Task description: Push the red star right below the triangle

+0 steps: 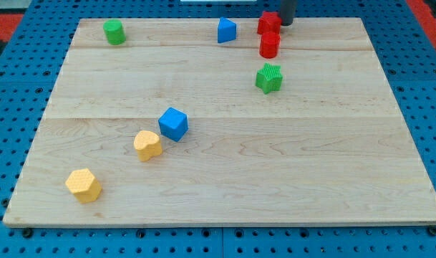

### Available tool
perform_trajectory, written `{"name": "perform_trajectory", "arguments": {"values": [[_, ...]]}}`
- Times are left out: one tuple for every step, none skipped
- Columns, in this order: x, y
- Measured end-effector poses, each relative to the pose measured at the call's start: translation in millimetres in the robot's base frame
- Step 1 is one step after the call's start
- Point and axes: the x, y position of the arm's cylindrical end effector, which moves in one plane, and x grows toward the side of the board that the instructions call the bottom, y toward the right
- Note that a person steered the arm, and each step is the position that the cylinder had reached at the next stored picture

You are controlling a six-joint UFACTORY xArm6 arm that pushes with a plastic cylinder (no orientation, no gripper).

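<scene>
Pincer-wise there's nothing to spread or pinch, just my tip (285, 24) on a straight dark rod dropping in upright from the view's top, touching the upper right side of the red star-shaped block (268, 22). That star sits just right of the blue triangular block (226, 30), same row, its points too blurry to give a heading. Directly below the star is a red cylinder-like block (269, 45).

My tip (285, 24) stands at the view's top edge, touching the red star (268, 23); the red cylinder (269, 45) sits just below that star and the green star (269, 78) lower still. The blue triangle (226, 30) lies near the star's left, with bare board (311, 165) beneath it.
</scene>
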Motion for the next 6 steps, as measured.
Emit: {"name": "perform_trajectory", "arguments": {"values": [[-7.3,8.8],[-6.4,-9.8],[0.8,-40.2],[42.6,-47.3],[78.7,-59.1],[99.0,-49.2]]}}
